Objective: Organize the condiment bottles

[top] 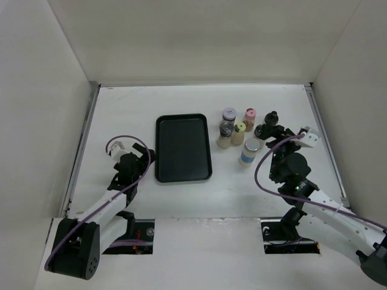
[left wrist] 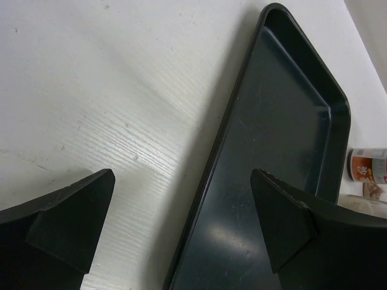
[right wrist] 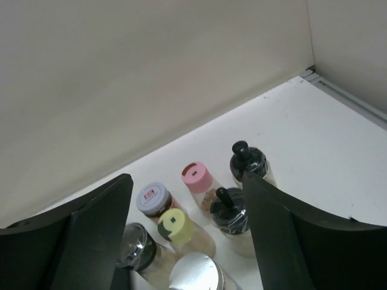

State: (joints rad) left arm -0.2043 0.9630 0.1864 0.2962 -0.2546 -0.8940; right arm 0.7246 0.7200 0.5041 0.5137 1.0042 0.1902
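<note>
Ahead of right fingers (right wrist: 91,241) — wide, empty — condiment bottles (right wrist: 175,228) clustered, left fingers (left wrist: 66,223) wide astride tray (left wrist: 284,121) rim

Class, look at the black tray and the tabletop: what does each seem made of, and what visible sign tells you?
Black tray: likely plastic or coated metal; smooth, semi-gloss, soft reflections. Tabletop: probably white-painted or laminated wood; faint grain lines show.

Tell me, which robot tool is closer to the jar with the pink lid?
Right. The right tool hovers close by the pink-lid jar, on its right. The left tool is at the left edge of the black tray, which lies between.
</note>
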